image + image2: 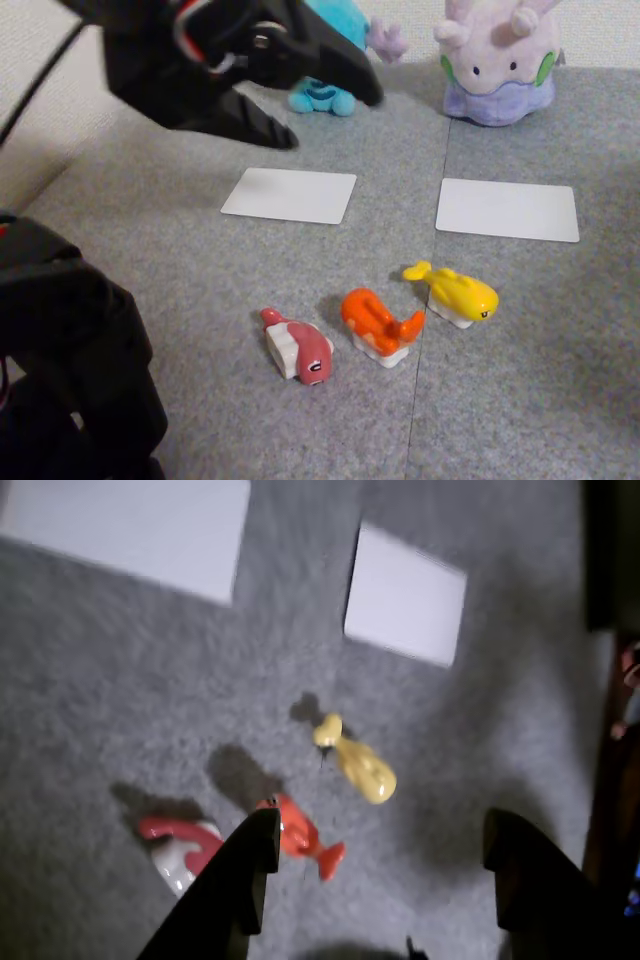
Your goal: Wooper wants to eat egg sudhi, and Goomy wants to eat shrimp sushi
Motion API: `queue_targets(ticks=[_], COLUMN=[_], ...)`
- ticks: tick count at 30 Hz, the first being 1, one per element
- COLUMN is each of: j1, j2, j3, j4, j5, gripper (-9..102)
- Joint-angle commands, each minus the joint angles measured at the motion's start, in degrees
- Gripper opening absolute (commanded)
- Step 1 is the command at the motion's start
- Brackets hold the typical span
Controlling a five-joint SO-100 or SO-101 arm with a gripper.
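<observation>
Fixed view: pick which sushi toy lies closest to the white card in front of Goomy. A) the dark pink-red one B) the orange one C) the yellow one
C: the egg sudhi lies just below that white card, with the shrimp sushi farther left.

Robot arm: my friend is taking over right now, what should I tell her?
Pincer: open, empty, up in the air near Wooper.
Egg sushi, shrimp sushi and a pink-red sushi sit together on the grey mat.
White card before Wooper and white card before Goomy are bare.
Done: nothing.
Left: egg to Wooper, shrimp to Goomy.
</observation>
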Motion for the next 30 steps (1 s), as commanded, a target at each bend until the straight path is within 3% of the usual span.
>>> queue_targets(ticks=[1, 8, 20, 30], j1=[2.2, 7.8, 15.1, 16.2], j2=[-8.2, -30.7, -57.3, -70.5], j3=[-6.2, -19.7, -34.5, -40.3], j4=[0.1, 0.2, 7.8, 6.5], j5=[-2.6, -14.6, -36.7, -40.6], gripper=[25, 25, 24, 24])
